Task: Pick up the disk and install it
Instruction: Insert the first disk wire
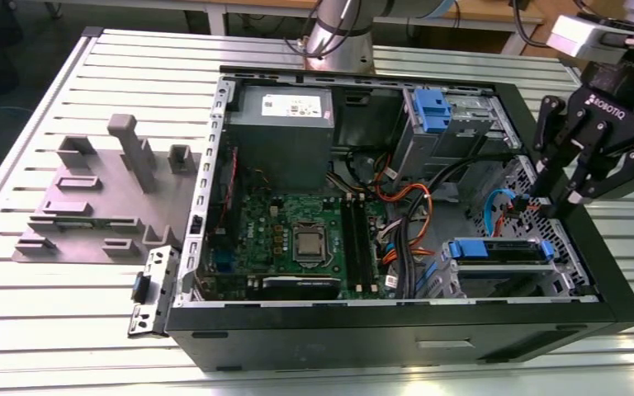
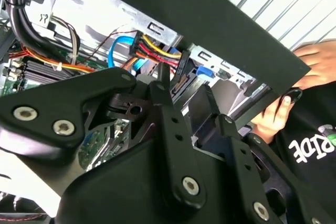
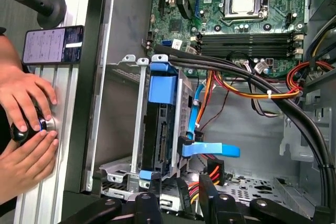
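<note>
Blue-framed, the disk (image 3: 160, 129) sits in its cage inside the case (image 1: 581, 318), near the exterior view's right. It looks rigid, fairly heavy and shock-sensitive; the plastic frame edges seem the safest hold. Gripper (image 1: 576, 186) hovers above, fingers (image 1: 548, 165) apart and empty.

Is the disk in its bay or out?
In: the disk sits inside the metal cage, blue frame ends showing. The claw hangs above.

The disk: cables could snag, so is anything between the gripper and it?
Nothing visible covers the disk, seated in its drive cage near the gripper. A blue cable and red-yellow wires run close beside the cage, on its far side in the exterior view, so they crowd the approach.
</note>
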Action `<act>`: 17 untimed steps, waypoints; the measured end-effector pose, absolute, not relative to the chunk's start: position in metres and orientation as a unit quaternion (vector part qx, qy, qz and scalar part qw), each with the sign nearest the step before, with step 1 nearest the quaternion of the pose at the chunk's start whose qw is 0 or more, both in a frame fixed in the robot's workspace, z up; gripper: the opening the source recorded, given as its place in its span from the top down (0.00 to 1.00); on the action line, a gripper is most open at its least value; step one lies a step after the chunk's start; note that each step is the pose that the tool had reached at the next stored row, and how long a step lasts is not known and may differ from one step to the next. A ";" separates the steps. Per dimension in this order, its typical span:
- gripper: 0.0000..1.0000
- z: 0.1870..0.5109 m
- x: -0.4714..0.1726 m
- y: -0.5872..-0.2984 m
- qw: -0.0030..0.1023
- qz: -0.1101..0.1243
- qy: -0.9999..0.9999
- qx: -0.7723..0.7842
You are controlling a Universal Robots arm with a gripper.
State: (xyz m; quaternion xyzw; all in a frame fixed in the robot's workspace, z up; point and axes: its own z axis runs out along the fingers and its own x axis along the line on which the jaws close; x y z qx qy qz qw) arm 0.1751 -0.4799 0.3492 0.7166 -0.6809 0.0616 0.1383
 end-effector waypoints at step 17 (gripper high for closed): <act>0.78 0.341 0.177 -0.479 0.138 0.063 -0.675 0.722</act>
